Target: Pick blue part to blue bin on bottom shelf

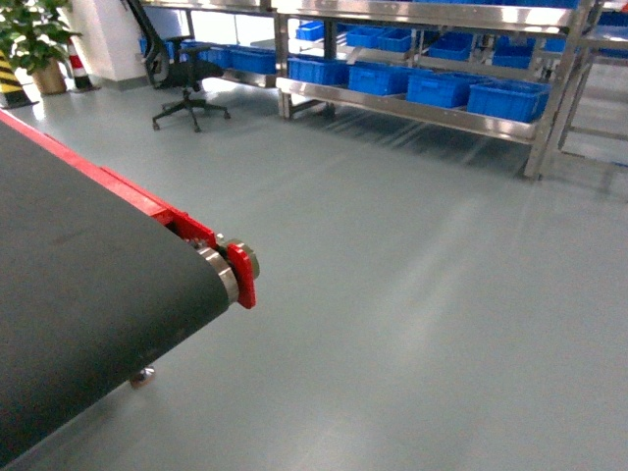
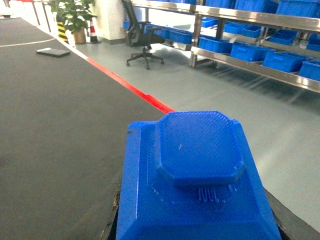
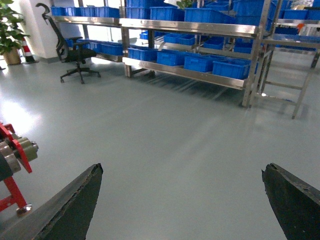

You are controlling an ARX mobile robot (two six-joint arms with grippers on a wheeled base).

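The blue part (image 2: 197, 175), a chunky block with a raised octagonal top, fills the lower left wrist view. My left gripper (image 2: 195, 220) is shut on it, with dark fingers showing at both its sides, above the black conveyor belt (image 2: 55, 125). Across the grey floor stands the steel rack; its bottom shelf (image 1: 422, 114) carries a row of blue bins (image 1: 507, 99), which the right wrist view shows as blue bins (image 3: 231, 67) too. My right gripper (image 3: 182, 172) is open over bare floor and holds nothing. The head view shows neither gripper.
The conveyor's red-framed end roller (image 1: 238, 273) juts out at the left. A black office chair (image 1: 186, 83) and a potted plant (image 1: 37, 39) stand at the far left. A dark flat object (image 2: 53, 51) lies far up the belt. A second steel frame (image 3: 292, 75) adjoins the rack's right end.
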